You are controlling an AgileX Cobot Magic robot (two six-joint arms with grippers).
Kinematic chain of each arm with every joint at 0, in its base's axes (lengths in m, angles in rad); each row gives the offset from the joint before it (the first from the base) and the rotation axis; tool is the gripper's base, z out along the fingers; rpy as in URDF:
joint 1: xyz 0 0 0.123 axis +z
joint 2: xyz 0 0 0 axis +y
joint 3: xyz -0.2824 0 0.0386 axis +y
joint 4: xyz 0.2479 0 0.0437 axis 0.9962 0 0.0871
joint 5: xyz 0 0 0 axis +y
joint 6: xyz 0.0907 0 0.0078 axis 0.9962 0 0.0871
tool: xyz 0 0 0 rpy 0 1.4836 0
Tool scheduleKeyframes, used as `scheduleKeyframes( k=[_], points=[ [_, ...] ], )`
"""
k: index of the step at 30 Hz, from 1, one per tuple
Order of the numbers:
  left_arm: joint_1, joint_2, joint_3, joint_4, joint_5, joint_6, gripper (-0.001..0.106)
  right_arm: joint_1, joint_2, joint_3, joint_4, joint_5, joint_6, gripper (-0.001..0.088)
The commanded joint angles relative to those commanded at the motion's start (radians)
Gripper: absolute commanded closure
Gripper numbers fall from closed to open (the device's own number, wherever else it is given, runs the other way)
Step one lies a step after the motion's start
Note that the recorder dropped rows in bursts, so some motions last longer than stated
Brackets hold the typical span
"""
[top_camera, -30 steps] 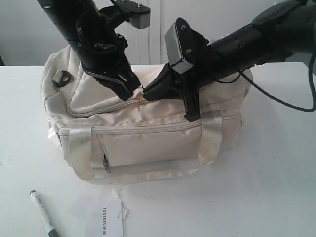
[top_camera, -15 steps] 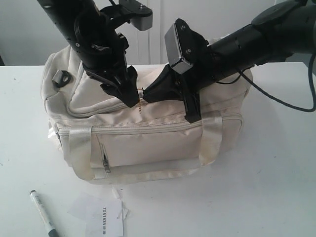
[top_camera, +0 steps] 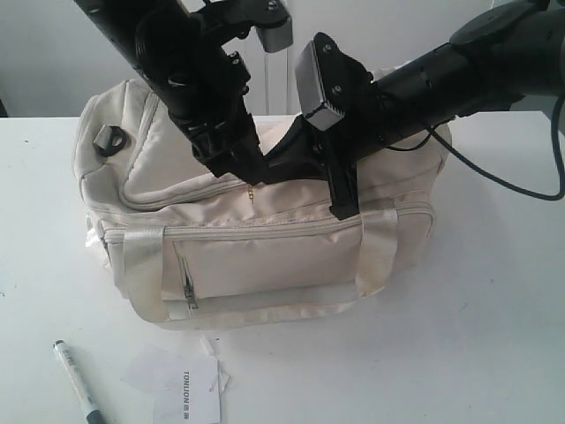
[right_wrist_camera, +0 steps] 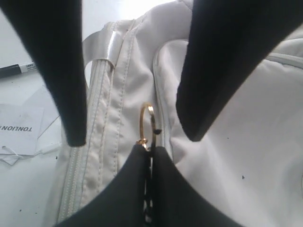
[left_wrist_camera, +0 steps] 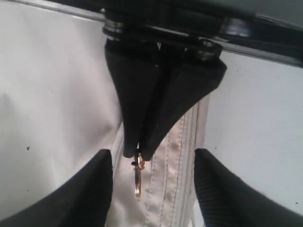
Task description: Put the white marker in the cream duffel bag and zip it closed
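Marker on the table, outside the bag; right jaws on the zip pull

Nearest: white marker (top_camera: 75,382) lies flat on the table (top_camera: 477,336) at the front left, well apart from the bag, with a white paper tag (top_camera: 187,397) with dark print just beside it. Behind them, cream duffel bag (top_camera: 265,256) sits upright mid-table, front zip pocket facing the camera, shiny straps hanging down the front. On the bag's top, right jaws are clenched, pinching the gold zip pull (right_wrist_camera: 146,124) by its top link, ring hanging free past the tips. Left jaws are released, spread wide either side of the right tips, gripping nothing; can't tell if they touch the fabric. Farther back, a dark clip (top_camera: 111,139) at the bag's left end
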Motion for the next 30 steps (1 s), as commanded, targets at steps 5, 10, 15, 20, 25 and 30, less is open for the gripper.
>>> scheduleKeyframes(
  k=[5,10,15,20,25,30],
  points=[
    [0.0,0.008,0.041,0.046,-0.015,0.004,0.049,0.0,0.0,0.0,0.0,-0.004,0.004,0.0868],
    [0.0,0.008,0.06,0.076,-0.042,-0.003,0.049,0.0,0.0,0.0,0.0,-0.006,0.004,0.0868],
    [0.0,0.008,0.067,0.038,-0.094,0.001,0.049,0.0,0.0,-0.002,0.0,-0.006,0.005,0.0868],
    [0.0,0.008,0.067,0.04,-0.099,0.004,0.06,0.0,0.0,-0.002,0.0,-0.006,0.005,0.0868],
    [0.0,0.008,0.067,0.04,-0.087,0.004,0.084,0.0,0.0,-0.002,0.0,-0.006,0.005,0.0868],
    [0.0,0.008,0.067,0.043,-0.053,0.005,0.105,0.0,0.0,-0.002,0.002,-0.006,0.005,0.0868]
  ],
)
